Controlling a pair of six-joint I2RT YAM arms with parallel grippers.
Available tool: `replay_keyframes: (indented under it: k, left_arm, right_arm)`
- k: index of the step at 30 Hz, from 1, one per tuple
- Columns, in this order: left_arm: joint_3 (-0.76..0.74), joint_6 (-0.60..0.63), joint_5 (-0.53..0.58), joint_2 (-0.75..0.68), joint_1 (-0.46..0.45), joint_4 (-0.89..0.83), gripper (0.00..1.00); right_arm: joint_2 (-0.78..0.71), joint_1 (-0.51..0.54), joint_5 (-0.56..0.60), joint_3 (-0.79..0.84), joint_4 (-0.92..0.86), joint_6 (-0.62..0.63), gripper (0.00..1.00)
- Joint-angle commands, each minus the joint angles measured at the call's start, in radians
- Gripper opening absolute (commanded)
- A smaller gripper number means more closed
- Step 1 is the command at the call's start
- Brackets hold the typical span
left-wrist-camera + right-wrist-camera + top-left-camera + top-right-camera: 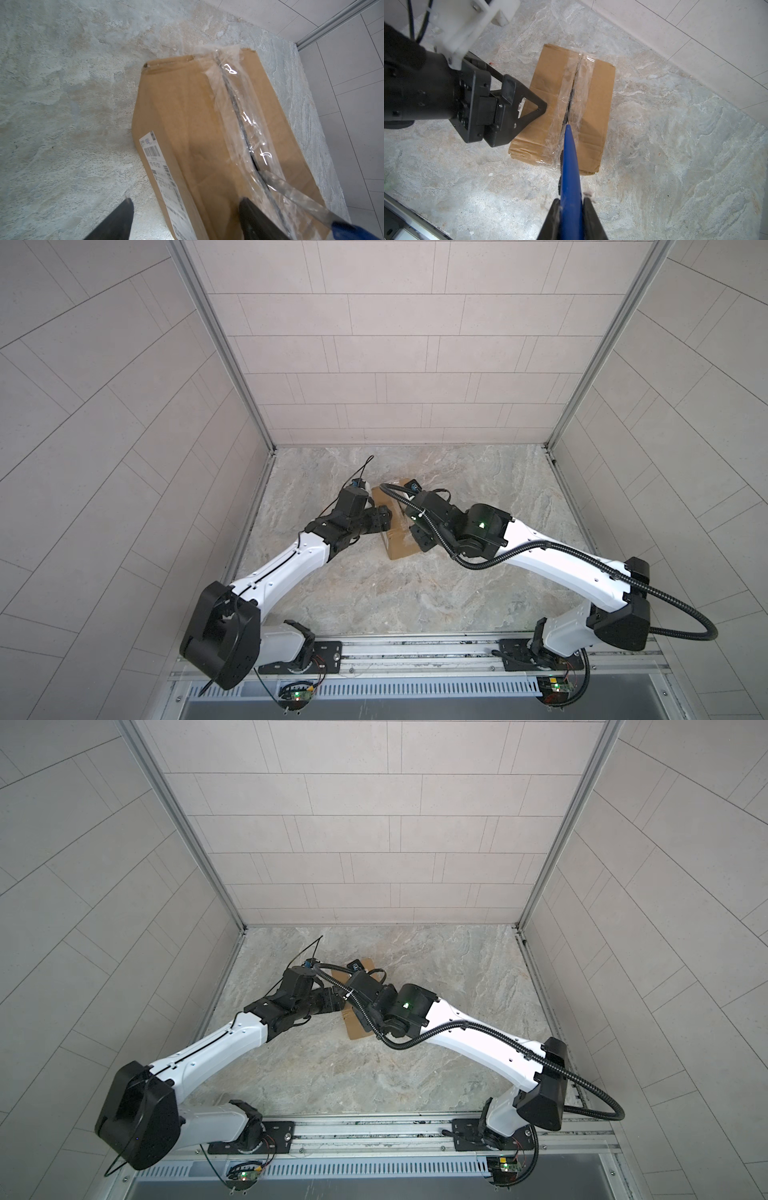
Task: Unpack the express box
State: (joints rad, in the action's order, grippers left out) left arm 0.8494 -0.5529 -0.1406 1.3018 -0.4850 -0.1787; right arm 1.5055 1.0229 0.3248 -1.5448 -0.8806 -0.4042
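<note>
Box: the box [546, 87] lies flat on the surface [675, 145], between your two arms.
Tape: clear tape [247, 97] covers its top seam; a dark gap runs along it.
Label: white label [160, 172] on one side wall.
Right: your right fingers [591, 218] are clenched on a blue knife [570, 166]; its tip meets the seam.
Left: your left fingers [116, 220] are spread wide, grasping nothing; one above the box top, one beside the labelled side.
</note>
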Motion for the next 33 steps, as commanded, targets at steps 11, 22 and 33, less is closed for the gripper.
replay_keyframes:
  k: [11, 22, 33]
  left_arm:
    - [-0.009, -0.069, 0.065, 0.037, -0.037, -0.059, 0.79]
    - [-0.019, -0.136, 0.115, 0.052, -0.050, -0.076, 0.76]
    - [-0.052, -0.176, 0.080, -0.064, -0.050, -0.032, 0.78]
  right_arm:
    - [0.029, 0.006, -0.050, -0.048, -0.075, -0.009, 0.00]
    - [0.025, 0.006, -0.105, -0.107, -0.230, 0.021, 0.00]
    - [0.071, -0.055, -0.181, -0.095, -0.106, 0.145, 0.00]
